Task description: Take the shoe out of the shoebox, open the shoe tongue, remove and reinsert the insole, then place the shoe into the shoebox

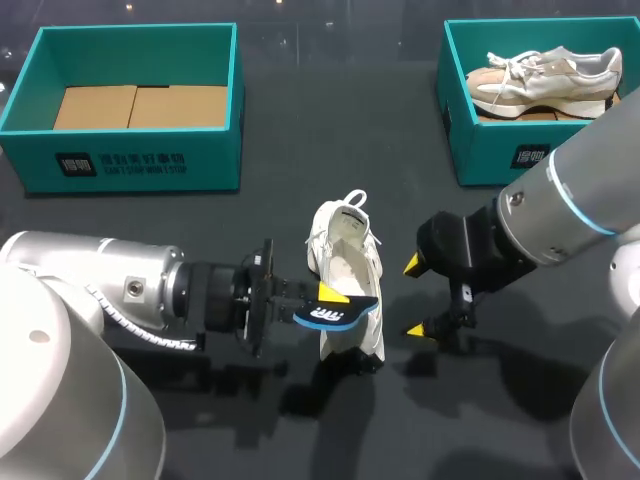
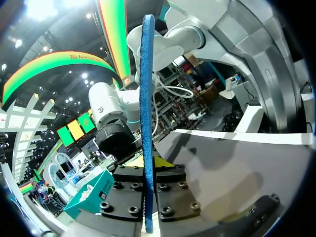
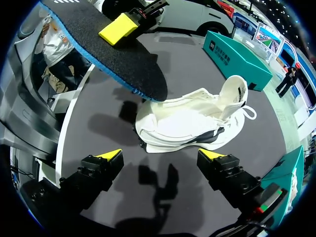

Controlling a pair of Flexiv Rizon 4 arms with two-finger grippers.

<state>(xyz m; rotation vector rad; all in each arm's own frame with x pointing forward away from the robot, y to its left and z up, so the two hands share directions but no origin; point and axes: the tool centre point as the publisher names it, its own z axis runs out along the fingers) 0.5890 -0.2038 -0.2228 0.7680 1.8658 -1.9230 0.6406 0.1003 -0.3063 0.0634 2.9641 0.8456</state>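
Note:
A white shoe (image 1: pixel 347 262) (image 3: pixel 190 122) lies on the dark table between my two grippers, its opening facing up. My left gripper (image 1: pixel 322 298) (image 2: pixel 147 173) is shut on the insole (image 1: pixel 338 315), black on top with a blue edge, and holds it just above the shoe's heel end. Its own wrist view shows the insole (image 2: pixel 146 98) edge-on as a blue strip between the fingers. My right gripper (image 1: pixel 413 298) (image 3: pixel 160 154) stands open just right of the shoe, holding nothing. Ahead of it, past the shoe, hangs the insole (image 3: pixel 116 57).
A teal shoebox (image 1: pixel 218 150) with cardboard inside stands at the back left. Another teal shoebox (image 1: pixel 470 140) at the back right holds a beige and white shoe (image 1: pixel 545 78). One teal box (image 3: pixel 237 61) shows beyond the white shoe.

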